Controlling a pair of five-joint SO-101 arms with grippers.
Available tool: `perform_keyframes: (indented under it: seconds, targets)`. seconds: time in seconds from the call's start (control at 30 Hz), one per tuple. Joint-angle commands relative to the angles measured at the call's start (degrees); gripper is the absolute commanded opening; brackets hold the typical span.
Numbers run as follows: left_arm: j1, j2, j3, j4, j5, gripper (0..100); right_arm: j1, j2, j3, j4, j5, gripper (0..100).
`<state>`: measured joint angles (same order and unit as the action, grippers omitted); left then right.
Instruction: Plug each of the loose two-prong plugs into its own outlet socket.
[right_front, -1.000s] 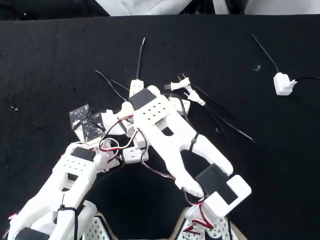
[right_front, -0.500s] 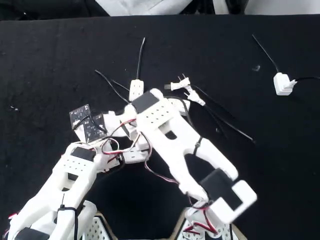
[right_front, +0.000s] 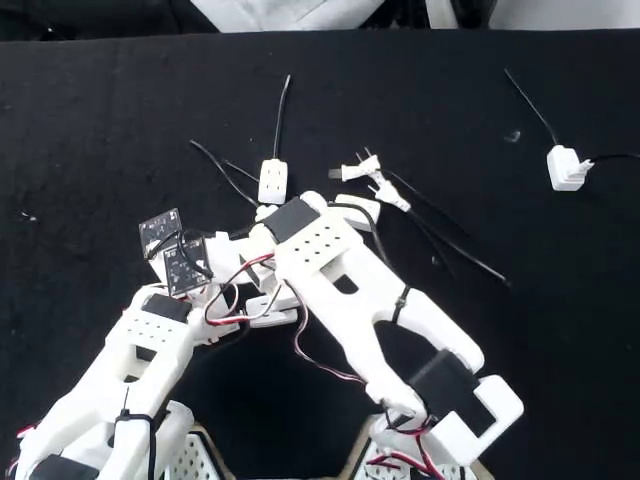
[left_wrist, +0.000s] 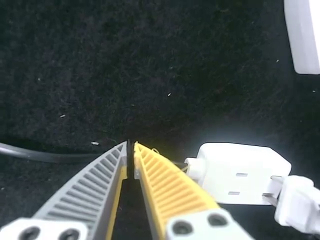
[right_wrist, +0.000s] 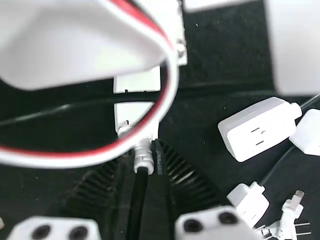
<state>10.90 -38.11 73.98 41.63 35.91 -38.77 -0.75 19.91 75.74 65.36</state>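
White two-prong plug (right_wrist: 142, 152) pinched in right gripper (right_wrist: 143, 165), aimed lengthwise at white outlet block (right_wrist: 134, 112).
Left gripper (left_wrist: 131, 149) pressed together on that same outlet's cord; high view: two loose white plugs (right_front: 360, 170).

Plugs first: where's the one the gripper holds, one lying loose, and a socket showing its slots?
held plug (right_wrist: 142, 159), right wrist view, on its white neck.
loose plug (right_front: 392, 197), high view, on its white body.
slotted socket (right_wrist: 255, 134), right wrist view, on its slotted face.
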Motion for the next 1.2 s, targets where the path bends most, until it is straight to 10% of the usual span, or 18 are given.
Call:
perform_keyframes:
  seconds: [0.0, 1.17]
  targets:
    - [-0.3, 0.9, -0.2, -1.1, -0.3, 3, -2.1, 0.2, 4.9, -0.6, -0.7, 1.1]
    - [-0.3, 0.9, -0.4, -1.1, -0.3, 3, -2.6, -3.7, 13.8, -6.0, -0.7, 1.1]
